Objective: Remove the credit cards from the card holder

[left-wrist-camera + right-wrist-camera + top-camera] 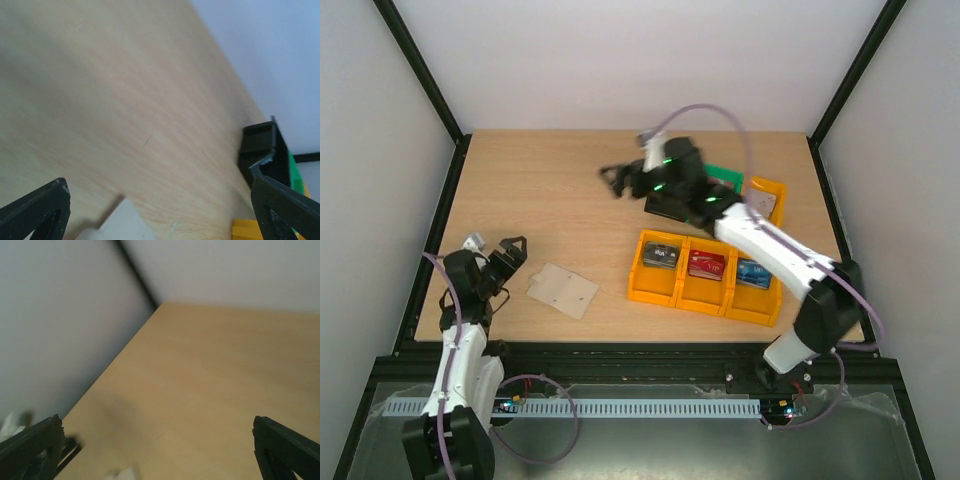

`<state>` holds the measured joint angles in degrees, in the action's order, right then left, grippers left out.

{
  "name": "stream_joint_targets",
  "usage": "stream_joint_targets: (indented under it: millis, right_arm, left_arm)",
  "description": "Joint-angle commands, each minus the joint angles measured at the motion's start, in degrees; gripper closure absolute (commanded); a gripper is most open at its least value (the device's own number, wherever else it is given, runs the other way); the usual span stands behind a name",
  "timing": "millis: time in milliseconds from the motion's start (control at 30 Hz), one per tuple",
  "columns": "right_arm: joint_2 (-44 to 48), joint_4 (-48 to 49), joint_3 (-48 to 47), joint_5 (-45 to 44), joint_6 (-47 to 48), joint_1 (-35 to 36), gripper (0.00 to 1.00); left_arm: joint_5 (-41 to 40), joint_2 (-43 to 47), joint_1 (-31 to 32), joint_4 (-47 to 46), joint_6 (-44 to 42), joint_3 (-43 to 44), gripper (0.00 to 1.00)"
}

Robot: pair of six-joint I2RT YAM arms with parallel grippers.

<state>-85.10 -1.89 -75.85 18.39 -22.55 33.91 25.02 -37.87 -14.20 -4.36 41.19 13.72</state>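
The card holder (563,290) lies flat on the table with its pale side up; one pale corner (122,222) shows in the left wrist view. My left gripper (510,255) stands open just left of it, with nothing between the fingers (40,210). My right gripper (615,178) hangs open over the middle back of the table, well away from the holder, and its jaws are empty. A red credit card (706,263), a blue one (753,272) and a dark one (661,255) lie in separate compartments of the yellow bins (650,290).
A single yellow bin (767,200) stands at the back right. Beside it, under the right arm, are a green bin and a black one (670,207). The black frame posts and white walls close in the table.
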Motion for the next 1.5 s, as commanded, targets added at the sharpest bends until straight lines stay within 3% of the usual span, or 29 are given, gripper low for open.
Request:
stream_joint_targets:
  millis: [0,167,300,467,633,767,1000,1267,1467]
  right_arm:
    - [-10.48,-14.96,-8.35,6.5,3.36,11.67,0.01]
    - [-25.27,-21.4,-19.27,14.65,1.82,17.62,0.04]
    - [-34.2,-24.72,-22.08,20.42,2.5,18.11,0.09]
    - [-39.86,-26.27,-23.85,19.4,3.28,18.27,0.11]
    - [-46.15,-36.42,-30.5,13.36,8.18,18.42,0.14]
    - [-49.82,-41.81,-33.78,12.04,10.42,18.88,0.17]
    - [-54.18,-45.4,-36.6,17.82,12.58,20.4,0.2]
    - [-55.26,-44.07,-36.91,25.77,11.5,20.41,0.29]
    - [-57.58,-37.74,-35.93,30.25,8.33,20.46,0.37]
  left_arm:
    - [-3.96,-1.63,-0.47,8.7,7.56,-0.63,0.01]
    - [-6.5,0.4,-0.5,14.57,9.98,-3.66,0.02]
    - [-7.11,-2.89,-0.47,12.91,11.99,-4.75,0.06]
    - [-6.82,-2.68,0.49,12.53,12.61,-5.51,0.03]
    - [-8.23,-1.52,1.7,12.31,13.5,-5.99,0.01]
    - [-9.16,-2.33,3.07,12.01,14.19,-6.29,0.01]
    - [-9.82,-2.04,4.31,13.75,15.64,-6.12,0.01]
    - [-9.92,-4.99,6.24,12.0,17.39,-6.24,0.01]
    - [-9.48,-6.39,7.19,10.3,17.5,-6.25,0.01]
